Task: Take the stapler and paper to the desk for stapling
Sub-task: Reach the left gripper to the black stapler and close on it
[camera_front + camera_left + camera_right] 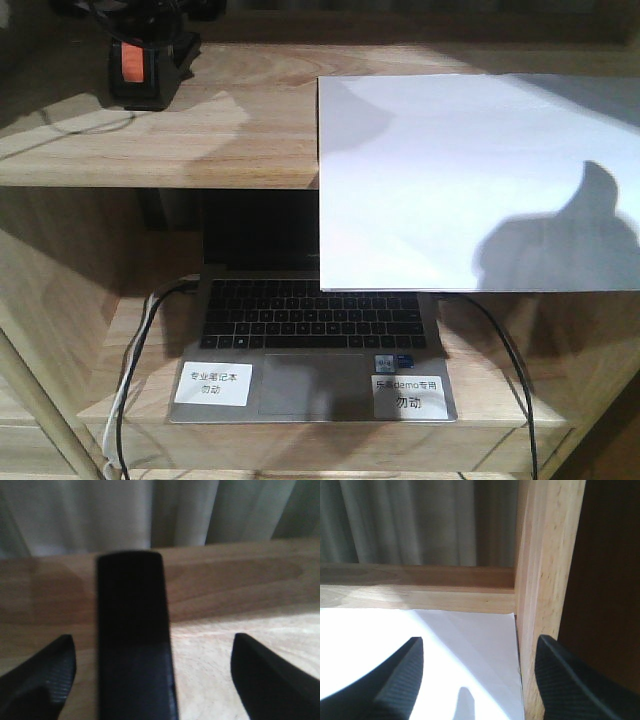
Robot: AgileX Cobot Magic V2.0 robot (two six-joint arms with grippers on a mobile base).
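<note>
The black stapler with its orange-red patch stands at the back left of the upper shelf board. In the left wrist view the stapler lies lengthwise between the fingers of my left gripper, which is open, and sits nearer the left finger. The white paper lies on the right of the same board, its front part overhanging the edge. My right gripper hovers open over the paper's far right corner, its right finger beside the wooden upright. The desk is out of view.
An open laptop with two white labels sits on the lower shelf under the paper's overhang. Cables run down both sides. A wooden upright borders the paper on the right. A grey curtain hangs behind.
</note>
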